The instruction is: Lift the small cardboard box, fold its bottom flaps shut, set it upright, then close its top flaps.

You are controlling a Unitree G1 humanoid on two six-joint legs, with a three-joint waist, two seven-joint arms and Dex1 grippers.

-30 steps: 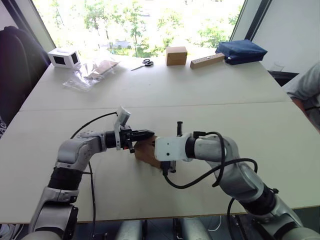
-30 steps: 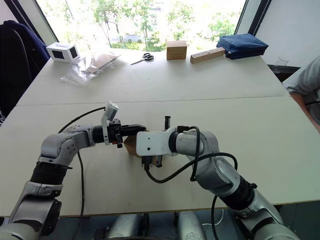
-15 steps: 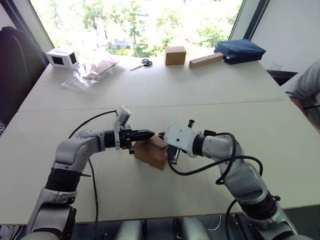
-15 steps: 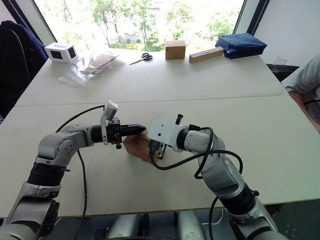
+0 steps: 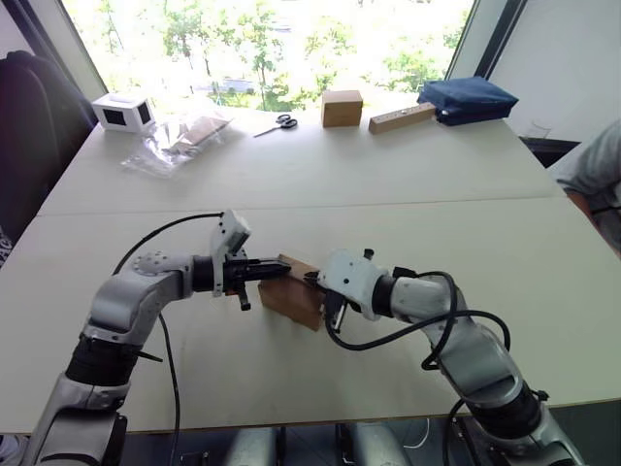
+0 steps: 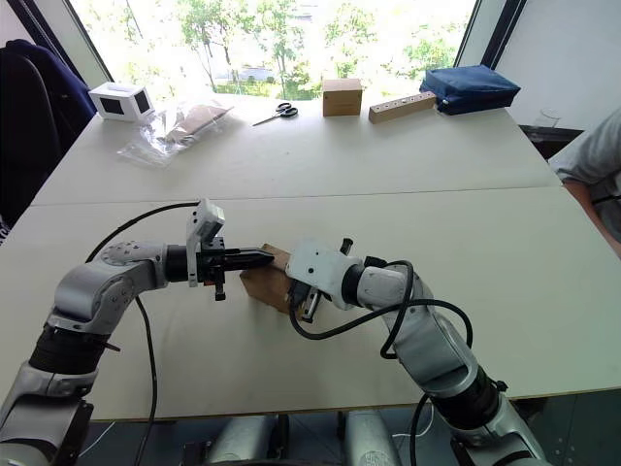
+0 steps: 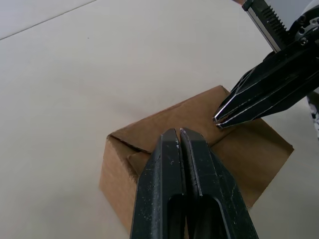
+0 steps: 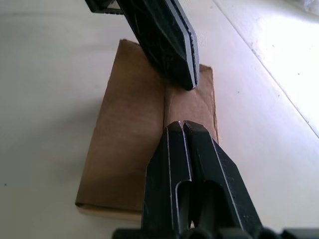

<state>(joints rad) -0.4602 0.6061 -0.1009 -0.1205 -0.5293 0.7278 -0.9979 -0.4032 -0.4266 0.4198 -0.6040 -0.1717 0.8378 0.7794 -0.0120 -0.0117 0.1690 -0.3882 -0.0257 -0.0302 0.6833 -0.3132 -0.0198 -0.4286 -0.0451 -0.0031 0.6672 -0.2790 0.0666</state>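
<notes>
The small cardboard box point(image 5: 294, 296) is plain brown and rests on the table point(image 5: 320, 184) in front of me, its upper face closed with a seam across it. My left gripper point(image 7: 179, 132) is shut with nothing in it, its tips resting on the box's top near the left edge. My right gripper point(image 8: 182, 125) is also shut and empty, tips on the same face from the opposite side. The two sets of tips point at each other a short gap apart, as shown by the left gripper point(image 5: 280, 271) and right gripper point(image 5: 312, 280).
Along the far edge stand a white box with dark panels point(image 5: 121, 112), a plastic bag point(image 5: 175, 141), scissors point(image 5: 278, 123), a smooth tan cube point(image 5: 342, 107), a wooden block point(image 5: 401, 117) and a blue bag point(image 5: 466, 97). A person's sleeve point(image 5: 597, 170) shows at the right edge.
My right wrist, which hid the box a second ago, has drawn back right and lowered its tips onto the box top. The left gripper has shifted slightly sideways on the box.
</notes>
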